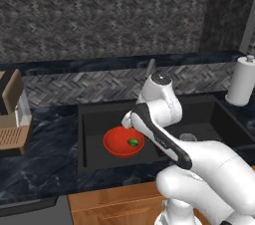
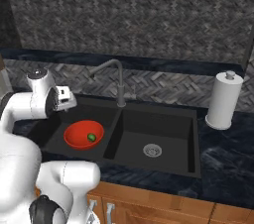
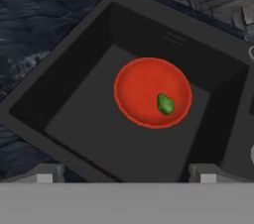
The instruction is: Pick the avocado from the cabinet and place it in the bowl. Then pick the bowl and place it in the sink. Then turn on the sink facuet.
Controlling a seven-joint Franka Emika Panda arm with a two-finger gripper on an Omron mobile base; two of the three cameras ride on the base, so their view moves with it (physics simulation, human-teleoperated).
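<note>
The red bowl (image 1: 122,142) (image 2: 83,134) (image 3: 149,91) rests on the floor of the left basin of the black sink (image 1: 89,119) (image 2: 158,119) (image 3: 64,94). The small green avocado (image 1: 133,142) (image 2: 92,138) (image 3: 165,104) lies inside the bowl, near its rim. My gripper (image 3: 126,174) (image 2: 68,102) hovers above that basin, looking down at the bowl, open, with its fingertips (image 3: 45,173) wide apart and nothing between them. The dark grey faucet (image 2: 119,83) (image 1: 150,66) rises behind the divider between the basins. The cabinet is below the sink.
A white paper-towel roll (image 1: 241,82) (image 2: 223,100) stands on the counter right of the sink. A wood and dark appliance (image 1: 12,114) sits on the counter at the left. The right basin has a metal drain (image 2: 152,150). Wooden cupboards (image 2: 149,208) run below.
</note>
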